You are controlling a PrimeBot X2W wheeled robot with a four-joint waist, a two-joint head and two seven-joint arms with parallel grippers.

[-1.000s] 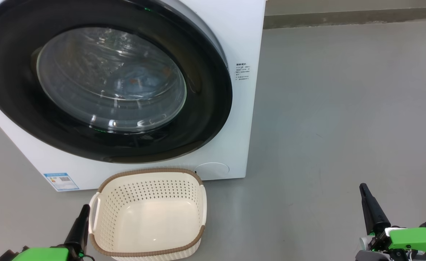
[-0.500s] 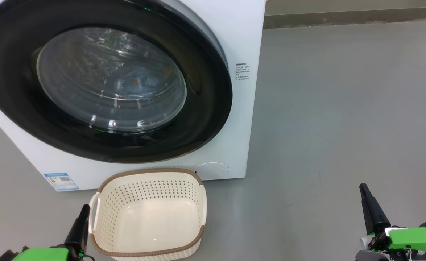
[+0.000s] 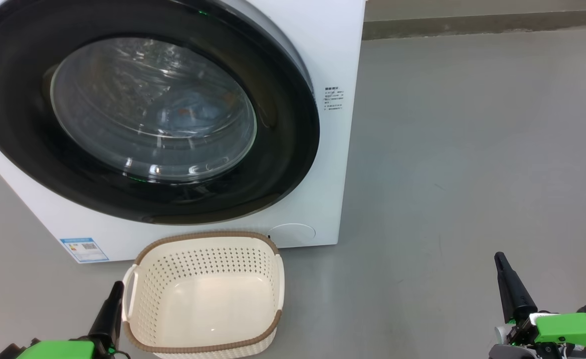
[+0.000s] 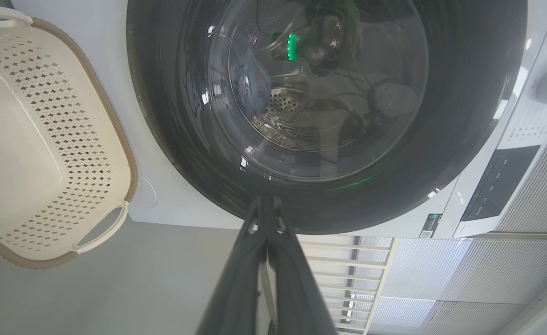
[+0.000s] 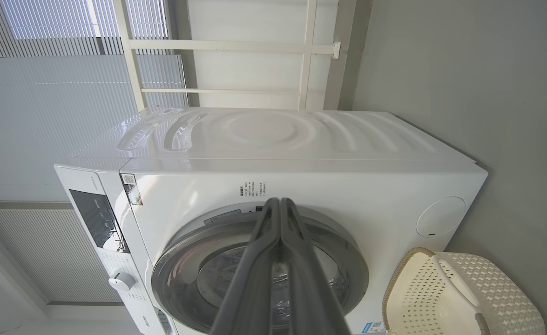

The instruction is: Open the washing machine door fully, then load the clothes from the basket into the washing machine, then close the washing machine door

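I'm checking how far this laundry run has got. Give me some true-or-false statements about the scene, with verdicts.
1. The washing machine door is shut against the washing machine. True.
2. The basket is piled with clothes. False: it is empty, and the light blue clothes show through the door's glass.
3. The left gripper grips the basket's handle. False: it is shut on nothing, beside the basket.
4. The right gripper is shut, over bare floor. True.

The washing machine door is cropped at top and left; the clothes are seen blurred through it.
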